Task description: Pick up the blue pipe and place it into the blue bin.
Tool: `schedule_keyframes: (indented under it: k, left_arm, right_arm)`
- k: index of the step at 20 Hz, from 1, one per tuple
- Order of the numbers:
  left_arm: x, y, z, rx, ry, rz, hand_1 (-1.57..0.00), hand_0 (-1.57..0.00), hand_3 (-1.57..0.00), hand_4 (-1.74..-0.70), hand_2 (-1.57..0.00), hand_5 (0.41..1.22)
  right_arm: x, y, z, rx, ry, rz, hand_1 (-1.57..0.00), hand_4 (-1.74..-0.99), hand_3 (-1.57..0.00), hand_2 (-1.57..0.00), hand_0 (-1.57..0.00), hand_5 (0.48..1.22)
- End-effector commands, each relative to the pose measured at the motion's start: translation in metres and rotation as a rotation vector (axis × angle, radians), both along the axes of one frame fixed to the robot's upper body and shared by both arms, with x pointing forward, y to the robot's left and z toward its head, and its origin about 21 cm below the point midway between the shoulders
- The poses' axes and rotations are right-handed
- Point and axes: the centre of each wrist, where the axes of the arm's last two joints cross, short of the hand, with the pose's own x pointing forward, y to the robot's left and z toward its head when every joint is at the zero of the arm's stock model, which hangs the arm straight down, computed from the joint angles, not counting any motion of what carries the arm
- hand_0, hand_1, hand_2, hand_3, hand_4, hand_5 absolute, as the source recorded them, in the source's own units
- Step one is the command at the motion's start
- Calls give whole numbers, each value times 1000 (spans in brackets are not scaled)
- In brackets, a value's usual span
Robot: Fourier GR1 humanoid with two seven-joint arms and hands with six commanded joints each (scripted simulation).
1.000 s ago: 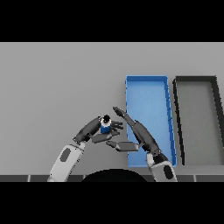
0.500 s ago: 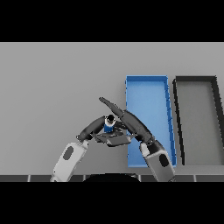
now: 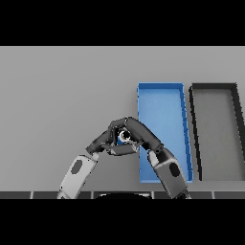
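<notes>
The grey table (image 3: 57,95) spreads bare to the left of the blue bin (image 3: 162,91), which serves as the landmark here. Well to the left of the bin's lower half, the left arm rises from the lower edge, and the left hand (image 3: 106,138) lies just left of the bin's left wall, its dark fingers curled up and over toward the blue pipe (image 3: 125,137), closing on it from the left side. The pipe sits just left of the bin's left wall, outside the bin, about level with the bin's lower half; only a small round pale end with a dark centre and a sliver of blue show between the two hands. The right arm comes up from the lower edge across the right part of the bin's lower end, and the right hand (image 3: 141,134) reaches leftward over the bin's left wall, its fingers bent round the pipe from the right and above, so both hands clasp the pipe together. The bin itself is a long blue tray lying lengthwise away from the robot. Just to the right of the bin, close beside it but apart, lies a black bin (image 3: 215,87) of similar shape.
</notes>
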Motion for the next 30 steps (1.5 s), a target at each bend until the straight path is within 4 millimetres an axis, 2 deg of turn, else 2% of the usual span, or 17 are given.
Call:
schedule_keyframes:
  k: [1, 3, 6, 9, 14, 15, 16, 17, 19, 21, 22, 25, 27, 28, 30]
  left_arm:
    - [-2, -1, -1, -39, 1, -12, -1571, -1571, -1523, -1677, -1571, 1221]
    - [0, 1, 1, -77, 8, -20, -1571, -1571, -1502, -1699, -1571, 1221]
    - [5, 3, -2, -85, 9, -25, -1571, -1571, -1441, -1718, -1571, 1221]
    - [3, 2, 1, -96, -7, -26, -1571, -1571, -1433, -1728, -1571, 1221]
    - [2, 4, 3, -71, -63, 13, -1571, -1571, -1454, -1724, -1571, 1221]
    - [2, 7, 6, -48, -80, 25, -1342, -1462, -1166, -1599, -1293, 1221]
    - [3, 10, 5, -25, -80, -1, -1073, -1169, -933, -1475, -1034, 1221]
    - [1, 11, 1, -15, -77, -28, -858, -935, -746, -1372, -827, 1221]
    - [3, 15, 1, 20, -84, -55, -549, -598, -477, -1206, -529, 1221]
    - [7, 13, 1, 57, -67, -44, -351, -383, -305, -1085, -338, 1029]
    - [2, 15, 0, 63, -47, -35, -281, -306, -244, -1047, -270, 938]
    - [2, 14, 0, 73, -10, -13, -143, -156, -124, -980, -138, 704]
    - [6, 18, 0, 98, 29, 6, -91, -100, -79, -969, -88, 603]
    - [2, 17, -4, 96, 19, 4, -73, -79, -63, -968, -70, 567]
    - [3, 13, -2, 110, 15, 8, -46, -50, -40, -947, -45, 513]
  right_arm:
    - [0, 5, -2, 13, 13, 9, -1215, -1581, -1021, -1233, -1215, 650]
    - [2, 8, -3, 47, 21, 20, -1343, -1628, -1186, -1354, -1343, 856]
    - [2, 12, -7, 24, 6, 26, -1454, -1680, -1357, -1460, -1454, 1034]
    - [-3, 14, -8, 37, -28, 34, -1511, -1710, -1462, -1514, -1511, 1125]
    - [-4, 16, -11, 90, -43, -4, -1551, -1731, -1535, -1552, -1551, 1190]
    - [-3, 17, -10, 91, -61, -9, -1555, -1733, -1542, -1556, -1555, 1196]
    - [-4, 17, -10, 90, -61, -9, -1558, -1734, -1548, -1559, -1558, 1201]
    - [-6, 18, -10, 74, -41, -11, -1561, -1736, -1553, -1561, -1561, 1205]
    - [-7, 19, -7, 64, -23, -28, -1565, -1738, -1559, -1565, -1565, 1211]
    - [-9, 20, -5, 44, -22, -42, -1567, -1739, -1563, -1567, -1567, 1214]
    - [-10, 20, -7, 46, -27, -40, -1568, -1739, -1565, -1568, -1568, 1216]
    - [-6, 21, -4, 47, -53, -56, -1569, -1740, -1568, -1569, -1569, 1218]
    - [-8, 19, -4, 74, -63, -46, -1570, -1740, -1569, -1570, -1570, 1219]
    - [-7, 20, -5, 98, -55, -38, -1570, -1741, -1569, -1570, -1570, 1220]
    - [-6, 20, -4, 122, -53, -37, -1570, -1741, -1570, -1570, -1570, 1220]
